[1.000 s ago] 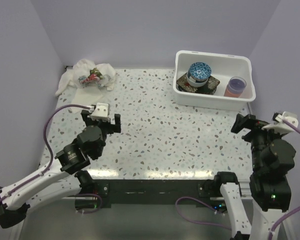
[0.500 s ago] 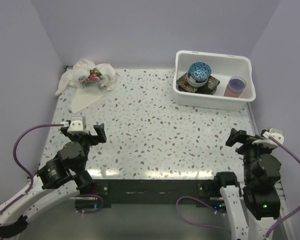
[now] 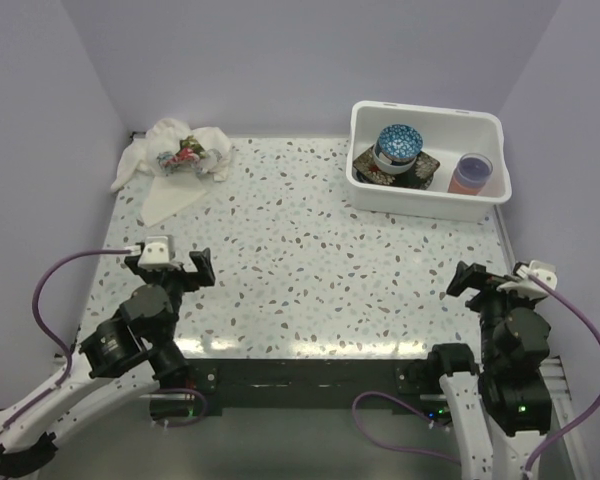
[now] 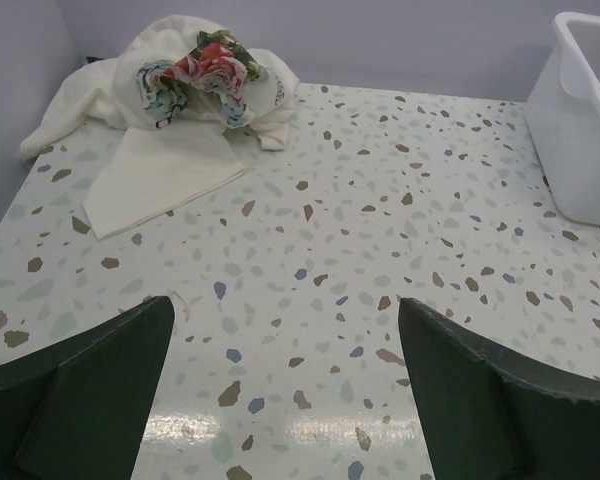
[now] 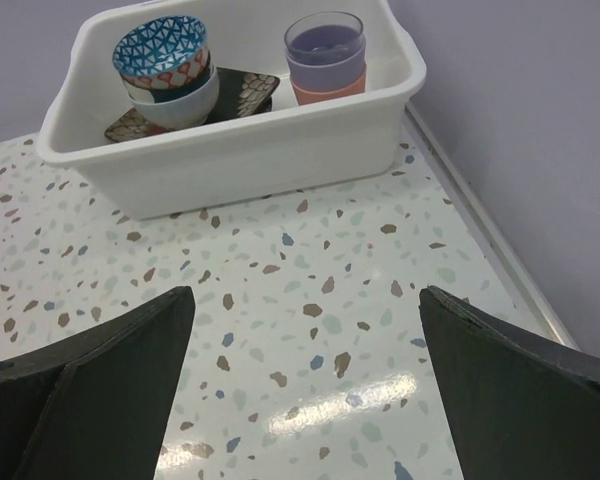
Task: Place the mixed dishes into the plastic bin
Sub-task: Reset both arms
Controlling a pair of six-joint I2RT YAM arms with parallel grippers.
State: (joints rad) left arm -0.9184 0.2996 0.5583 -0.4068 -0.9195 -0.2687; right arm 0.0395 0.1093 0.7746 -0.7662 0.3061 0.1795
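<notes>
Ceramic, I'd judge — bowls (image 5: 165, 62) and cups (image 5: 325, 55) in the plastic bin (image 5: 230, 150), far right: stiff, slick, chippable; grip by rims. My left gripper (image 4: 285, 325) and right gripper (image 5: 305, 300) gape, empty.

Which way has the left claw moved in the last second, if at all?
Yes. The left claw drew back toward the near edge and leftward, farther from the white cloth.

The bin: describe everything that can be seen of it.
The bin is a white rectangular tub, plastic by its look, with rounded corners and a flared rim. It stands upright on the speckled table at the far right corner, near the right wall. Inside, on the left, stacked bowls sit on a dark square plate. On the right stand the cups, purple seemingly nested in orange.
</notes>
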